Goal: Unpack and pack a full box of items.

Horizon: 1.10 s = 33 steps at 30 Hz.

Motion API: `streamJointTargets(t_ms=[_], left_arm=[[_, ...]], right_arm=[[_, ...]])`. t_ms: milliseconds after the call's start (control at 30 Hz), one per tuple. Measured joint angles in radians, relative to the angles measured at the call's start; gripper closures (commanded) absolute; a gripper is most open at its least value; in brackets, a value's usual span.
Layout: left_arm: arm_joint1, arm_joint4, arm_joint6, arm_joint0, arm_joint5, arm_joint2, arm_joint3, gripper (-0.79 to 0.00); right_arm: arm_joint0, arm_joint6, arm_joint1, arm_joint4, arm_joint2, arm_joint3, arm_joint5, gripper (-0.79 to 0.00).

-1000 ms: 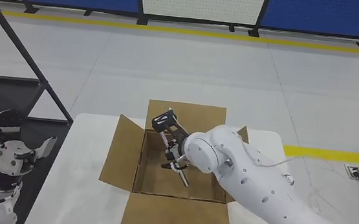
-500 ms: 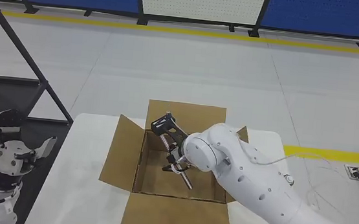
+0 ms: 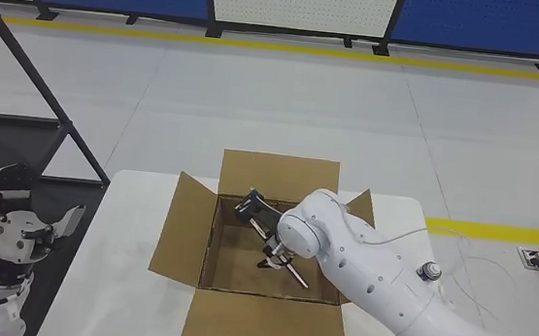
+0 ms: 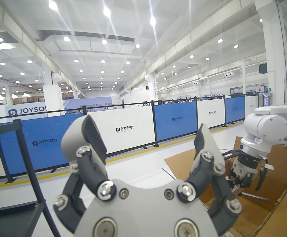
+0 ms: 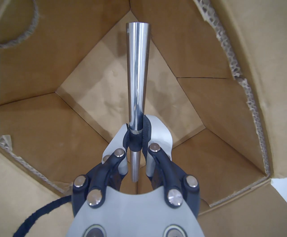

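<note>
A shiny tapered metal rod (image 5: 136, 85) is clamped around its middle by the right gripper (image 5: 136, 137), down inside the open cardboard box (image 3: 183, 233) and aimed at a bottom corner. The box is parked on the white table (image 3: 112, 280). The left gripper (image 4: 145, 131) is spread wide apart, well off to the table's left.
</note>
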Motion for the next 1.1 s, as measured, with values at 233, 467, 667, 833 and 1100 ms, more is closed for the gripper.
streamJointTargets(t_ms=[233, 467, 667, 833, 1100], left_arm=[[0.0, 0.0, 0.0, 0.0, 0.0, 0.0, 0.0, -0.785], [0.0, 0.0, 0.0, 0.0, 0.0, 0.0, 0.0, -0.785], [0.0, 0.0, 0.0, 0.0, 0.0, 0.0, 0.0, -0.785], [0.0, 0.0, 0.0, 0.0, 0.0, 0.0, 0.0, -0.785], [0.0, 0.0, 0.0, 0.0, 0.0, 0.0, 0.0, -0.785]], right_arm=[[0.011, 0.016, -0.036, -0.02, -0.031, 0.09, -0.054, 0.0], [0.011, 0.016, -0.035, -0.019, -0.031, 0.088, -0.054, 0.0], [-0.007, -0.017, -0.034, -0.019, -0.022, 0.103, -0.057, 0.0], [-0.018, -0.033, -0.043, -0.005, -0.01, 0.162, -0.102, 0.0], [-0.014, -0.066, -0.088, -0.009, -0.02, 0.283, -0.115, 0.0]])
